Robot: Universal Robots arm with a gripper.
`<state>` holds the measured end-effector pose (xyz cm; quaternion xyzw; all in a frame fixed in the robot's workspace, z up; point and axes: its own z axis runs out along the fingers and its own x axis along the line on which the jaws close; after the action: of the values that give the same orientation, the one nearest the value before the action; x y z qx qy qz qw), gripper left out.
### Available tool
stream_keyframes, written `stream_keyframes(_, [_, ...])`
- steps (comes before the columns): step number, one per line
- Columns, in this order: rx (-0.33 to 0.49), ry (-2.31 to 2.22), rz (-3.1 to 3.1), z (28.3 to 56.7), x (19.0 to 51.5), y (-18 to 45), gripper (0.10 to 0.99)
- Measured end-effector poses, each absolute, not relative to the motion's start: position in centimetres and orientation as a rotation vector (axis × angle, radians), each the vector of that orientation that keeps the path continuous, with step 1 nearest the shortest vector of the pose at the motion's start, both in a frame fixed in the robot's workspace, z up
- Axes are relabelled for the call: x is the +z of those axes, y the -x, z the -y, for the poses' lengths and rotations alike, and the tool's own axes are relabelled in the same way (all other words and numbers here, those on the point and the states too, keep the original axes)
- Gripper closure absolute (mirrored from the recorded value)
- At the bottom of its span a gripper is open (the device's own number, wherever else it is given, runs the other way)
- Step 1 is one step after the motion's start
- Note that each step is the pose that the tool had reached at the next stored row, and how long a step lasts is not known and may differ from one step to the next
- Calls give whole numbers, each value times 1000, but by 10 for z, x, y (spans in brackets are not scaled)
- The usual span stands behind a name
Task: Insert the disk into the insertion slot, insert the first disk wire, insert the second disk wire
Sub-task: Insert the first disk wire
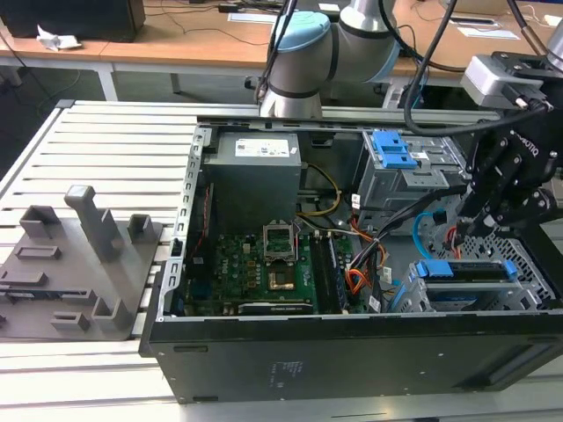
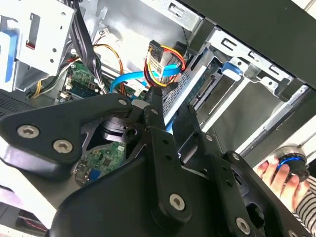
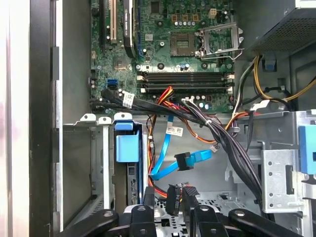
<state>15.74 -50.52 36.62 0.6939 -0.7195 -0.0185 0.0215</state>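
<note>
The disk (image 1: 466,271), silver in a bright blue carrier, lies in the insertion slot (image 1: 531,264), the low perforated grey cage at the exterior view's right. In the first wrist view the disk's blue carrier (image 3: 127,148) shows at the cage mouth. My gripper (image 1: 482,230) hangs just above the cage's inner end. Its fingers (image 3: 148,197) stand close around a dark plug (image 3: 173,196) with orange and red wires, the first disk wire (image 2: 155,57). The second disk wire (image 3: 165,158), flat and light blue, loops loose beside it, and its dark plug (image 3: 183,161) is free.
A taller grey cage with a blue latch (image 1: 391,149) stands behind the gripper. A black cable bundle (image 3: 217,133) crosses between motherboard (image 1: 264,264) and cages. The power supply (image 1: 255,167) sits at the back. A grey fixture plate (image 1: 79,255) lies outside the case. A hand (image 2: 276,173) rests on a blue-ringed knob.
</note>
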Motion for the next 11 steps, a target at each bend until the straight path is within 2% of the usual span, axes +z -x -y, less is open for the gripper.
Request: stream_keyframes(11, [-39,-2053,2305,499,356,-157,725])
